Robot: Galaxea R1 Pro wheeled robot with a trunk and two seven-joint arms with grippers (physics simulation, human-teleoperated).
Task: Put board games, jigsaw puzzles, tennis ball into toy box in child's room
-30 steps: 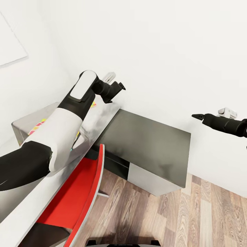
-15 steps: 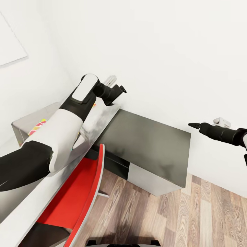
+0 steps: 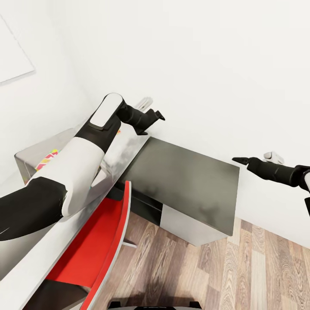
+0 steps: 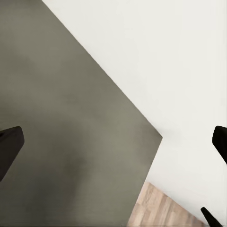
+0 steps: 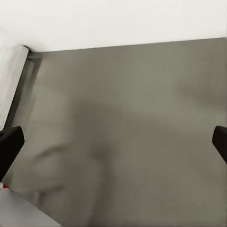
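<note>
Comparing with the head view a second ago, the left gripper (image 3: 156,116) has moved a little outward from the corner toward the dark grey matte table top (image 3: 185,181), and the right gripper (image 3: 239,160) has come lower and closer to the same surface. I judge that the left arm is leaving the grey open toy box (image 3: 30,161) at the left, so one deposit is probably finished. Each wrist view shows its fingertips (image 4: 9,144) (image 5: 9,142) at opposite edges, so both grippers are wide apart and hold nothing. Inside the toy box, only a small colourful printed item (image 3: 46,158) is visible; the left arm covers the rest. The red chair back (image 3: 110,241) stands before the table.
</note>
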